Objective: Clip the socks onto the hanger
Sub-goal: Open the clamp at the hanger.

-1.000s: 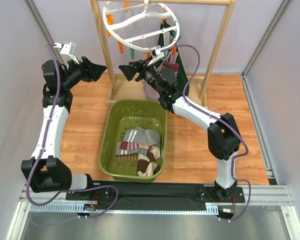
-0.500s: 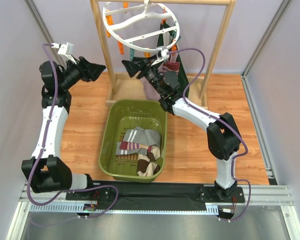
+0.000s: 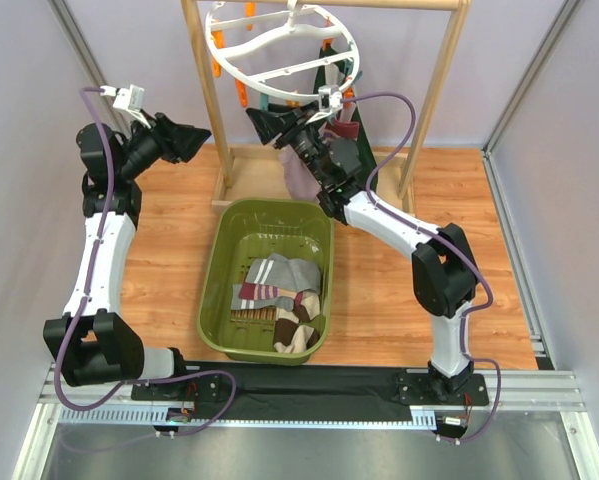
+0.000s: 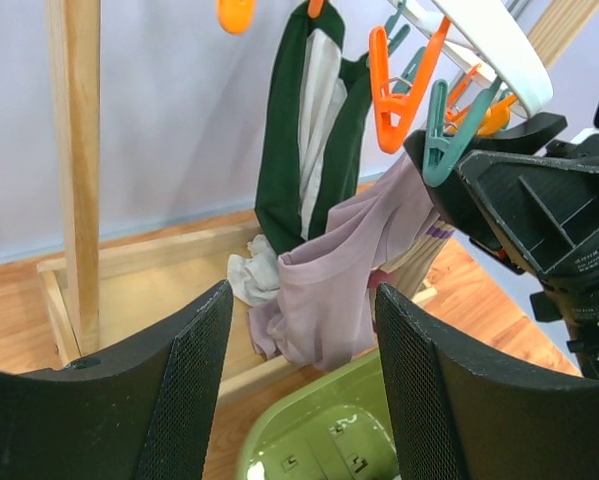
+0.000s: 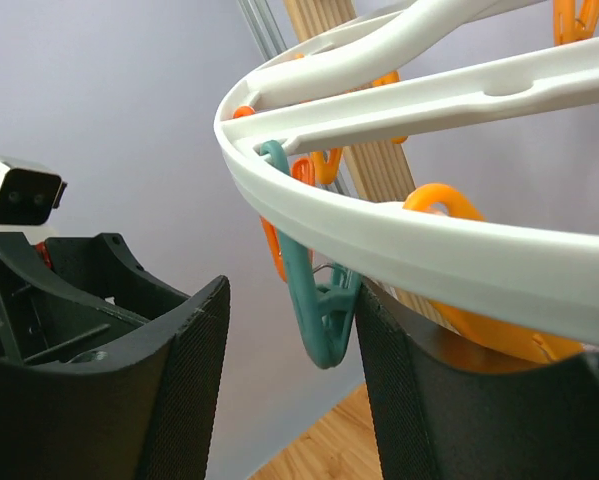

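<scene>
The white ring hanger (image 3: 279, 45) hangs from the wooden rail, with orange and teal clips under it. A dark green sock (image 4: 299, 130) and a lilac sock (image 4: 349, 290) hang from it. The lilac sock's top is hidden behind my right gripper. More socks (image 3: 279, 290) lie in the basket. My right gripper (image 5: 291, 380) is raised under the ring (image 5: 399, 240), open. A teal clip (image 5: 314, 300) hangs between its fingers and touches the right one. My left gripper (image 4: 299, 390) is open and holds nothing, facing the hung socks from the left.
The olive-green basket (image 3: 219, 270) stands on the wooden table below both grippers. The light wooden rack's posts (image 3: 207, 90) flank the hanger, and its base frame (image 4: 149, 255) lies behind the basket. Purple walls close in the back and sides.
My right gripper has risen toward the ring and its jaws have narrowed around the teal clip. The left gripper has shifted slightly up and stayed open.
</scene>
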You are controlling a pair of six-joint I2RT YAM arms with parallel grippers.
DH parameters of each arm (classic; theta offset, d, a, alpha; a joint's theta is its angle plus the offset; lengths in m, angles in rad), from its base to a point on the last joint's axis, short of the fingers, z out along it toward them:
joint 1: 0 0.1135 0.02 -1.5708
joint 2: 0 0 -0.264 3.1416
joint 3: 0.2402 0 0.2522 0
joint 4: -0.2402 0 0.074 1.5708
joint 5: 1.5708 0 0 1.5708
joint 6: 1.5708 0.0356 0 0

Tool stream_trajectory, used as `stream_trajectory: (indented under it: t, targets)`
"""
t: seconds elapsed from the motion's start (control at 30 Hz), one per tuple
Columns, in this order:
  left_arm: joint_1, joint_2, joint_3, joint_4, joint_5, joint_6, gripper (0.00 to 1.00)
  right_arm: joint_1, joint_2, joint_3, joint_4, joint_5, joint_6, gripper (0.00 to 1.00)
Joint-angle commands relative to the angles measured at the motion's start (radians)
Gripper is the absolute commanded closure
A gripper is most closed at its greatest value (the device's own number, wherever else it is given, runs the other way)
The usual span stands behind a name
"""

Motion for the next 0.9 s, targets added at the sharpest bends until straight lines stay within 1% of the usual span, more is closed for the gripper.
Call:
stream_trajectory:
  t: [0.0, 0.1, 0.13, 0.2, 0.23, 0.3, 0.37, 0.4, 0.43, 0.47, 0.5, 0.53, 0.57, 0.6, 0.63, 0.67, 0.7, 0.73, 0.77, 0.8, 0.83, 0.87]
  targets:
    - [0.014, -0.011, -0.007, 0.046, 0.027, -0.011, 0.34, -0.005, 0.023, 0.071, 0.074, 0.026, 0.010, 0.46]
    - [0.015, -0.011, -0.011, 0.054, 0.031, -0.015, 0.34, -0.007, 0.032, 0.081, 0.075, 0.026, 0.019, 0.53]
    - [0.017, -0.010, -0.011, 0.055, 0.033, -0.017, 0.34, -0.009, 0.034, 0.082, 0.069, 0.025, 0.019, 0.61]
    - [0.019, -0.010, -0.012, 0.060, 0.036, -0.020, 0.34, -0.012, 0.031, 0.073, 0.074, 0.026, 0.024, 0.64]
    - [0.020, -0.008, -0.014, 0.061, 0.036, -0.023, 0.34, -0.012, 0.028, 0.058, 0.083, 0.028, 0.027, 0.70]
    - [0.020, -0.003, -0.015, 0.070, 0.042, -0.029, 0.34, -0.015, 0.013, 0.032, 0.084, 0.028, 0.031, 0.76]
    - [0.022, -0.002, -0.018, 0.096, 0.056, -0.054, 0.34, -0.018, -0.001, 0.012, 0.083, 0.031, 0.033, 0.81]
    - [0.022, 0.004, -0.023, 0.116, 0.063, -0.071, 0.34, -0.021, -0.015, 0.004, 0.084, 0.025, 0.040, 0.89]
    - [0.022, 0.009, -0.029, 0.141, 0.079, -0.092, 0.35, -0.024, -0.023, -0.002, 0.078, 0.019, 0.044, 0.92]
    - [0.022, 0.024, -0.040, 0.226, 0.120, -0.168, 0.35, -0.030, -0.044, -0.020, 0.071, 0.011, 0.050, 0.94]
    - [0.022, 0.038, -0.044, 0.289, 0.144, -0.225, 0.36, -0.033, -0.056, -0.031, 0.060, 0.008, 0.054, 1.00]
    - [0.022, 0.052, -0.049, 0.464, 0.174, -0.289, 0.36, -0.036, -0.069, -0.044, 0.039, -0.001, 0.054, 1.00]
    - [0.020, 0.072, -0.061, 0.585, 0.225, -0.386, 0.36, -0.045, -0.098, -0.063, 0.028, -0.023, 0.056, 1.00]
    - [0.017, 0.120, -0.060, 0.715, 0.240, -0.584, 0.36, -0.054, -0.112, -0.074, 0.016, -0.040, 0.063, 1.00]
    - [0.003, 0.156, -0.052, 0.959, 0.255, -0.706, 0.36, -0.068, -0.127, -0.094, -0.006, -0.064, 0.082, 1.00]
    - [-0.007, 0.229, -0.012, 1.076, 0.257, -0.809, 0.36, -0.079, -0.160, -0.106, -0.017, -0.113, 0.090, 1.00]
    - [-0.023, 0.268, 0.017, 1.180, 0.258, -0.994, 0.36, -0.087, -0.179, -0.117, -0.052, -0.130, 0.094, 1.00]
    - [-0.062, 0.305, 0.088, 1.299, 0.252, -1.055, 0.37, -0.105, -0.214, -0.123, -0.075, -0.147, 0.096, 1.00]
    - [-0.089, 0.360, 0.124, 1.325, 0.251, -1.093, 0.38, -0.113, -0.227, -0.119, -0.102, -0.193, 0.094, 1.00]
    - [-0.124, 0.378, 0.153, 1.327, 0.248, -1.109, 0.39, -0.125, -0.239, -0.114, -0.159, -0.219, 0.094, 1.00]
    - [-0.171, 0.389, 0.178, 1.278, 0.241, -1.089, 0.39, -0.134, -0.248, -0.110, -0.176, -0.245, 0.102, 1.00]
    - [-0.194, 0.388, 0.204, 1.228, 0.238, -1.047, 0.39, -0.156, -0.260, -0.090, -0.195, -0.295, 0.111, 1.00]
